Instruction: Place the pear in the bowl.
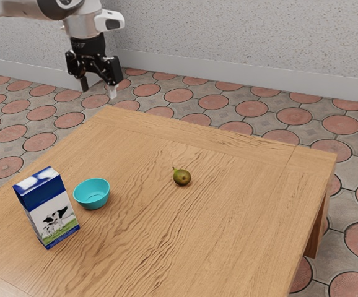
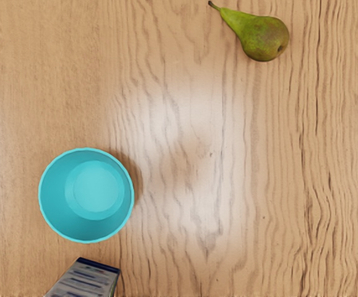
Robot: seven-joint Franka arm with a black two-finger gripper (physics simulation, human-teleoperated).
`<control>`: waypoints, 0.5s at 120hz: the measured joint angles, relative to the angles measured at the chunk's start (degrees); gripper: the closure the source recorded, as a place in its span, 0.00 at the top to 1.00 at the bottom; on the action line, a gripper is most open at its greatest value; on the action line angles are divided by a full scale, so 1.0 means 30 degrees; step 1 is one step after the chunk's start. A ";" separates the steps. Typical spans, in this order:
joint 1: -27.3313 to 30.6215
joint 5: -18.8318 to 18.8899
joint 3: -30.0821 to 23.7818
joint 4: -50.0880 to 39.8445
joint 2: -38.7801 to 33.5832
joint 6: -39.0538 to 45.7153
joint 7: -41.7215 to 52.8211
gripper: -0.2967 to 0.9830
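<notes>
Hanging with two fingers spread apart, one gripper (image 1: 98,86) appears in the exterior view, with one pear (image 1: 182,178), one bowl (image 1: 92,194) and one carton (image 1: 50,211) on one table (image 1: 253,192). In the wrist view, the pear lies sideways, green blushed brown, dark-stemmed, well apart from the bowl.

Well back in the exterior view, looks slantwise down from beside the arm (image 1: 83,23), across the table (image 1: 228,216) to floor (image 1: 41,112) and wall (image 1: 228,37). Now over to the wrist view: peers straight down from the arm, closer in! Shares pear (image 2: 262,37), bowl (image 2: 86,198) and part of both carton (image 1: 56,216) and table with the first.
</notes>
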 joint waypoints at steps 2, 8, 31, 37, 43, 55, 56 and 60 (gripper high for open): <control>-0.0002 -0.0003 -0.0015 0.0000 -0.0001 -0.0027 -0.0006 0.77; -0.0006 0.0014 -0.0008 -0.0001 -0.0021 -0.0103 -0.0014 0.77; 0.0071 0.0049 -0.0127 -0.0099 0.0054 0.0024 -0.0043 0.77; 0.0094 0.0020 -0.0591 -0.0833 0.0081 0.0684 -0.0058 0.77; -0.0017 -0.0179 -0.1003 -0.1665 0.0269 0.1546 -0.0079 0.77; -0.0060 -0.0511 -0.1439 -0.2638 0.1563 0.3266 -0.0243 0.77; -0.0064 -0.0527 -0.1476 -0.2689 0.1655 0.3409 -0.0263 0.77; -0.0045 -0.0570 -0.1686 -0.2996 0.1973 0.3972 -0.0390 0.77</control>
